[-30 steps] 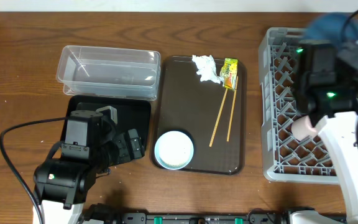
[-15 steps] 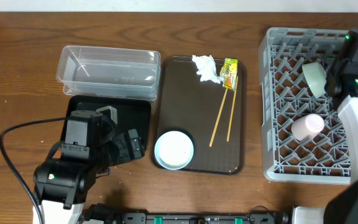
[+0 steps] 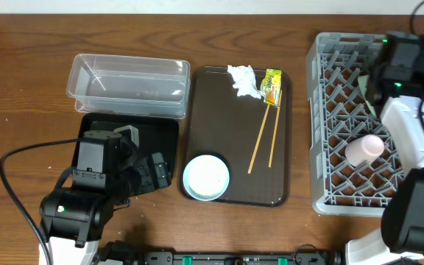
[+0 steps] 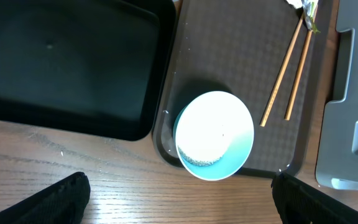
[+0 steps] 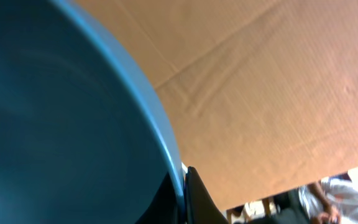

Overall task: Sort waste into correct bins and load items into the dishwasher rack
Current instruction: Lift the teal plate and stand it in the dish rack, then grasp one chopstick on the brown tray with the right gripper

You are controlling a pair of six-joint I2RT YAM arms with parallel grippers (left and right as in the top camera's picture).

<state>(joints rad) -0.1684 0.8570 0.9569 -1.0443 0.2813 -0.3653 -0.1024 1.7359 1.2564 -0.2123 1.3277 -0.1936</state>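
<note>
The right pincer (image 5: 182,193) is up over the far side of the rack (image 3: 330,147), to the right of the brown tray (image 3: 230,125). It pinches the rim of the blue dish (image 5: 55,124). The rim sits tight between its two dark fingers.

The left pincer (image 4: 180,183) hangs just left of the brown tray, over the black tray (image 3: 160,132). Its fingers (image 4: 61,199) are spread wide and hold nothing.

On the brown tray, the bowl (image 4: 215,134) sits at the near end with some rice (image 4: 197,160) in it. The tissue (image 3: 243,79) and the wrapper (image 3: 272,86) lie at the far end, touching. The chopsticks (image 3: 265,140) lie along the right side. The tub (image 3: 127,85) is left of the brown tray, at the far end. The pink cup (image 3: 364,149) lies in the rack.
</note>
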